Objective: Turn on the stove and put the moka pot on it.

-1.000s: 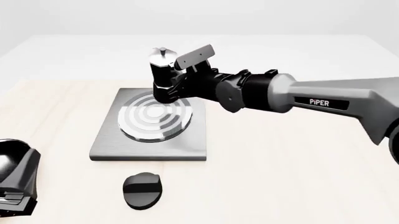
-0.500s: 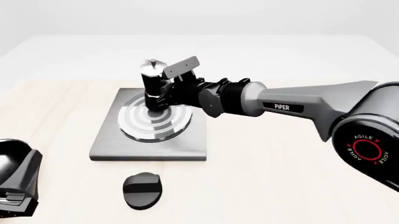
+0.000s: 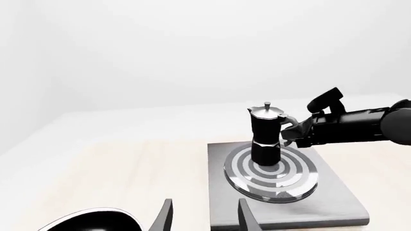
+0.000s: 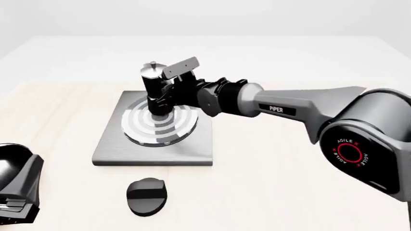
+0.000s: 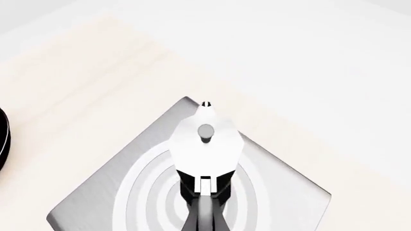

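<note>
Left wrist view: the moka pot (image 3: pixel 266 136) is standing upright over the ringed burner of the stove (image 3: pixel 286 180), its base at or just above the inner rings, which is where the task wants it; the right pincer (image 3: pixel 294 135) is reaching in from the side and gripping the pot's curved handle, a hold that is keeping the body vertical and the lid uppermost; the left pincer (image 3: pixel 204 219) is showing only two grey fingertips, spread apart with nothing between them, apparently idling near the edge of the plate.

Front view: the stove (image 4: pixel 154 154) is lying flat on the pale table (image 4: pixel 282 187); the moka pot (image 4: pixel 155 91) is sitting at the far part of the burner; the right pincer (image 4: pixel 168 96) is pressing against the pot's handle side; whether the pot's weight is already resting on the rings cannot be told; the black knob (image 4: pixel 147 195) is lying apart from the plate, on the near side, untouched by either arm; the left pincer (image 4: pixel 14 190) is hanging low at the left edge, well apart from the knob.

Right wrist view: the camera is looking down along the closed fingers onto the silver lid of the moka pot (image 5: pixel 205 144), centred over the rings of the stove (image 5: pixel 96 204); the fingers are pinching the handle, leaving no visible gap.
</note>
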Controlling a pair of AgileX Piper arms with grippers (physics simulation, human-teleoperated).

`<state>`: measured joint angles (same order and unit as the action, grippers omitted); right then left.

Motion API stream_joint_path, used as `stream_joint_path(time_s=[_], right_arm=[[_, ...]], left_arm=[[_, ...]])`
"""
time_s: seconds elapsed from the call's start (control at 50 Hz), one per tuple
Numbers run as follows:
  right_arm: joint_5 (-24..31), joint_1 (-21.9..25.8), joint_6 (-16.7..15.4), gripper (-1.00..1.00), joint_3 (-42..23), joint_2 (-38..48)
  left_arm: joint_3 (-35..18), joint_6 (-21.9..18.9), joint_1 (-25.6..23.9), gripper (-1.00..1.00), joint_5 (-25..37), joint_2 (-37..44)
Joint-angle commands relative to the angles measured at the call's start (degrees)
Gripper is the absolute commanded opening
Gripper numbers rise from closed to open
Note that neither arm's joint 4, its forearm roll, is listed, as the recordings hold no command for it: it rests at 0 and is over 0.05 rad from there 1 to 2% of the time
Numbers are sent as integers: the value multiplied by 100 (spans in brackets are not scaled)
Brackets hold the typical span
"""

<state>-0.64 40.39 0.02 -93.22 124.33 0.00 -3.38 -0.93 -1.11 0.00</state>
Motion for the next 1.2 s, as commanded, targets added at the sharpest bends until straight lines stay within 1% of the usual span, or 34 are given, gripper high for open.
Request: stream_joint_path(time_s=[0.02,0.3,0.7,0.72,0.88,1.02,1.16,1.2], right_arm=[[191,23,-31,-100,2,250],[217,26,-83,-100,105,183],[98,105,-40,-100,464,30],[108,107,-52,100,460,36],[123,130,-71,100,582,-165],[205,108,-242,100,698,-438],[284,144,-450,100,1023,-1012],[336,134,-552,100,1125,-1210]], left_arm=[[0,4,6,100,-9,0],[0,6,-27,100,-53,0],[0,-4,-53,100,-80,0],[0,-2,-51,100,-79,0],[0,-2,-62,100,-101,0],[0,2,-63,100,-123,0],[0,3,-79,100,-116,0],[0,0,-81,100,-121,0]])
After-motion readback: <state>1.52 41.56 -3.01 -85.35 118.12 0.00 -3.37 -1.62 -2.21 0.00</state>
